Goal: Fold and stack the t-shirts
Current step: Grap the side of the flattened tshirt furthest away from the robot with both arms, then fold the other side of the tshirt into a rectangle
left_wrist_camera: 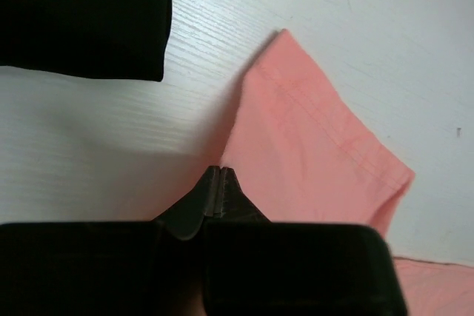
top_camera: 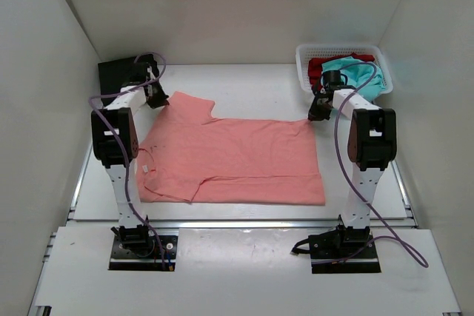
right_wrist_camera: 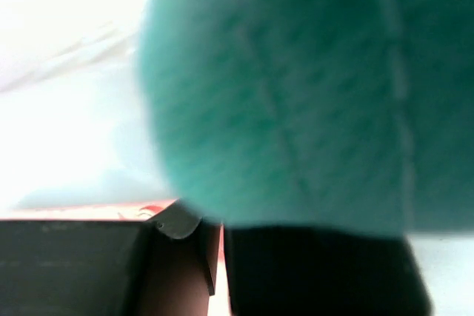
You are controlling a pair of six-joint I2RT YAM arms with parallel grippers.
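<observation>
A salmon-pink t-shirt (top_camera: 237, 157) lies spread flat across the middle of the white table (top_camera: 252, 83), collar toward the left of the overhead frame and hem toward the right. The left gripper (top_camera: 157, 100) sits at the shirt's upper-left sleeve. In the left wrist view its jaws are pressed fully together on the sleeve's edge, the pink cloth rising to meet the tips. The right gripper (top_camera: 318, 114) rests at the shirt's upper-right corner, jaws closed. Whether cloth is caught between them cannot be told, as blurred teal fabric fills most of the right wrist view, leaving only a thin pink strip by the fingers. A folded black t-shirt (top_camera: 117, 73) lies in the upper left of the overhead frame, just beyond the left gripper. A white mesh basket (top_camera: 304, 53) in the upper right holds a red t-shirt (top_camera: 318, 64) and a teal t-shirt (top_camera: 359, 75), the teal one spilling over its near rim.
</observation>
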